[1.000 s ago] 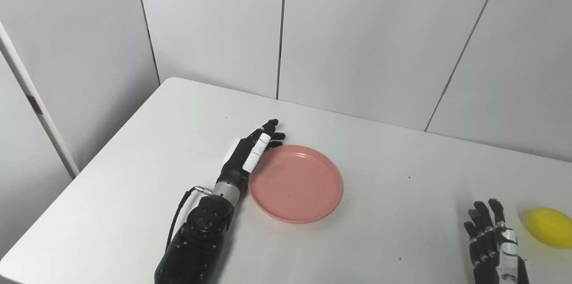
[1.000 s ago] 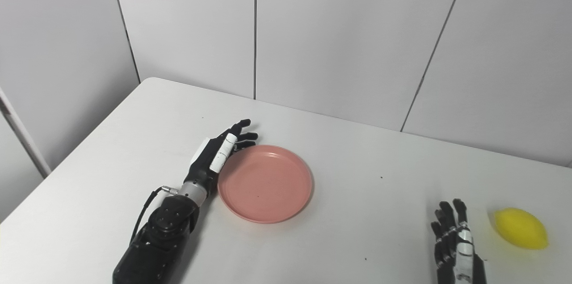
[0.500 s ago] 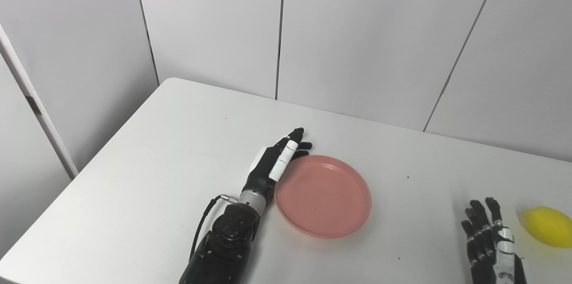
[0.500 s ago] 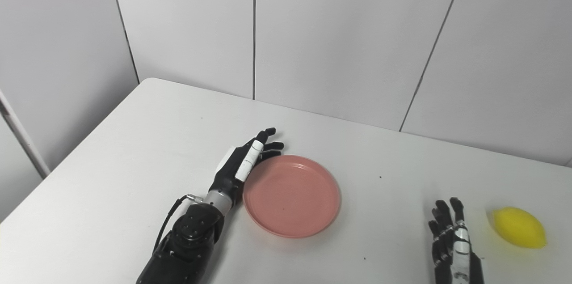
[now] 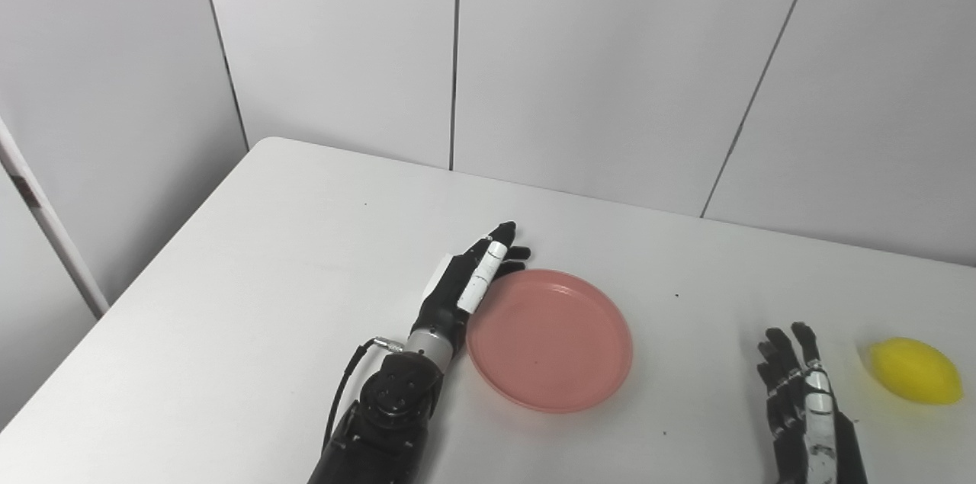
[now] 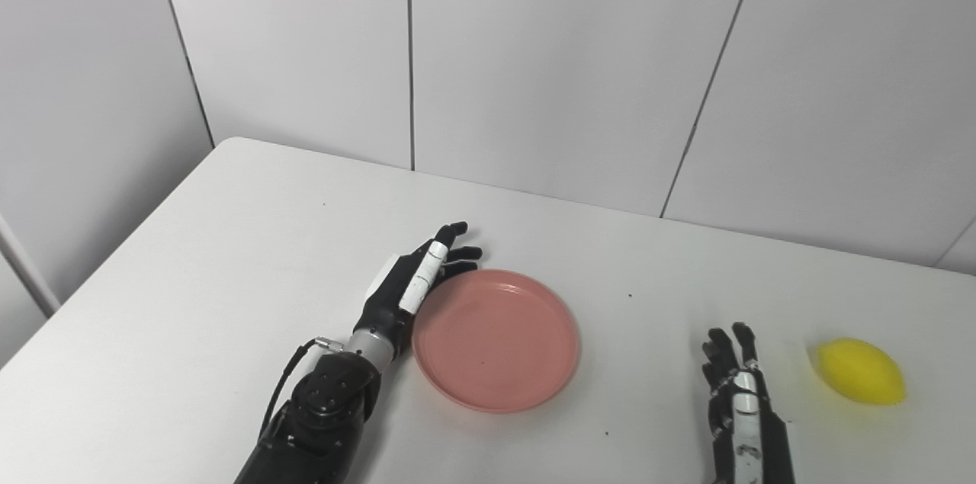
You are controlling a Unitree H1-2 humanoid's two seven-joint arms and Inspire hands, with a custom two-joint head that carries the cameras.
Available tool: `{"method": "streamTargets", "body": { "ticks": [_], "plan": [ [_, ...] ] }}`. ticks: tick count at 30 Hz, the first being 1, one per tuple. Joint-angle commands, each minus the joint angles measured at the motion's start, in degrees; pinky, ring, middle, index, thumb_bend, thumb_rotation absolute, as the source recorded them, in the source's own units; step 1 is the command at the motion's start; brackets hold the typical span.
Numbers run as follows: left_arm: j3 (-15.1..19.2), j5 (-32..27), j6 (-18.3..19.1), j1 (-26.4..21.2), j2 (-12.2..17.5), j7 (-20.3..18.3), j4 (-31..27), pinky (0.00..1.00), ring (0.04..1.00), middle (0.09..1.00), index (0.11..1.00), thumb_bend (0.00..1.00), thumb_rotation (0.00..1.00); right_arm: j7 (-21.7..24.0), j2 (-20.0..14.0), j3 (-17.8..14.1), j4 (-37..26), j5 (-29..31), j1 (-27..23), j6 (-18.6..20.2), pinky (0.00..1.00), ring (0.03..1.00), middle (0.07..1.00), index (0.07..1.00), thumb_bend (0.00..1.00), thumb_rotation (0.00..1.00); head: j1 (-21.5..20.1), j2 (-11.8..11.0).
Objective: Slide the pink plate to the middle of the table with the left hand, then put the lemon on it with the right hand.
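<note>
The first step, the sliding of the pink plate [image 5: 549, 339], is judged to be in hand or close to its end: the plate lies flat on the white bench [image 5: 252, 301], roughly midway across it. The left robot hand [image 5: 471, 278] is laid edge-on against the plate's left rim, fingers stretched out and apart, nothing grasped; contact with the rim appears to be made. The right robot hand [image 6: 736, 385] is held released, fingers spread, low over the bench near the front edge. The lemon [image 6: 860, 370] lies untouched just to the right of that hand, well apart from the plate. Next, the left hand would need to be drawn clear, and the lemon grasped and carried leftward onto the plate.
</note>
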Motion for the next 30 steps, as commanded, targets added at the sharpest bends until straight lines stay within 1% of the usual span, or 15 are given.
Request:
{"method": "streamTargets", "body": {
  "ticks": [1,3,9,13,17,20,23,26,28,29,30],
  "plan": [
    [-1.91,-0.53,4.18,0.16,-1.95,-2.56,0.76,0.84,0.78,0.784,0.87,0.74,1.0,-0.26,1.94,1.04,2.74,0.08,1.88,-1.29,1.0,0.937,0.913,0.951,0.72,0.82,0.19,-0.01],
    [-1.87,-0.71,4.33,0.01,-2.08,-2.57,0.94,0.85,0.781,0.786,0.871,0.74,1.0,-0.5,2.08,1.12,2.74,-0.25,1.81,-1.25,1.0,0.937,0.914,0.952,0.73,0.82,0.03,-0.02],
    [-2.0,-0.73,3.47,-0.28,-1.88,-2.89,1.53,0.84,0.774,0.783,0.877,0.74,1.0,-1.12,2.52,1.13,2.84,-0.96,1.71,-1.48,1.0,0.933,0.908,0.943,0.71,0.81,-0.14,-0.19],
    [-1.94,-0.84,3.92,-0.24,-1.98,-2.8,1.27,0.82,0.778,0.783,0.874,0.75,1.0,-1.05,2.59,1.1,3.07,-0.78,1.62,-1.76,1.0,0.932,0.906,0.94,0.71,0.8,-0.03,-0.16],
    [-2.32,-0.87,4.83,0.13,-1.93,-3.13,0.29,0.84,0.786,0.792,0.879,0.74,1.0,-0.87,2.49,1.08,3.08,-0.55,1.61,-1.68,1.0,0.936,0.908,0.943,0.7,0.8,0.23,-0.2],
    [-2.54,-1.0,4.91,0.62,-2.14,-3.12,-0.13,0.8,0.777,0.783,0.872,0.74,1.0,-0.93,2.57,1.14,3.14,-0.63,1.56,-1.65,1.0,0.93,0.904,0.94,0.71,0.79,-0.29,-0.27],
    [-2.4,-1.41,4.84,1.02,-2.34,-3.14,-0.01,0.78,0.778,0.78,0.868,0.74,1.0,-1.3,2.7,1.21,3.02,-1.12,1.64,-1.57,1.0,0.93,0.903,0.936,0.71,0.79,-0.69,-0.22],
    [-2.29,-1.47,4.29,1.13,-2.13,-3.23,0.48,0.79,0.782,0.789,0.871,0.74,1.0,-1.42,2.86,1.1,2.99,-0.98,1.69,-1.66,1.0,0.927,0.903,0.933,0.7,0.78,-0.84,-0.14],
    [-2.12,-1.39,4.01,1.05,-1.89,-3.13,0.71,0.82,0.787,0.794,0.876,0.73,1.0,-1.4,2.91,1.09,2.97,-0.83,1.7,-1.6,1.0,0.928,0.906,0.934,0.71,0.77,-1.48,-0.09],
    [-1.95,-1.37,3.9,1.0,-1.77,-3.0,0.82,0.82,0.787,0.794,0.876,0.74,1.0,-1.45,2.95,1.12,3.01,-0.91,1.69,-1.55,1.0,0.928,0.907,0.934,0.71,0.77,-2.61,0.01],
    [-1.83,-1.37,3.83,0.97,-1.71,-2.92,0.89,0.83,0.788,0.793,0.875,0.74,1.0,-1.49,2.98,1.14,3.05,-1.0,1.68,-1.51,1.0,0.931,0.909,0.935,0.71,0.77,-2.61,0.01]
  ]
}}
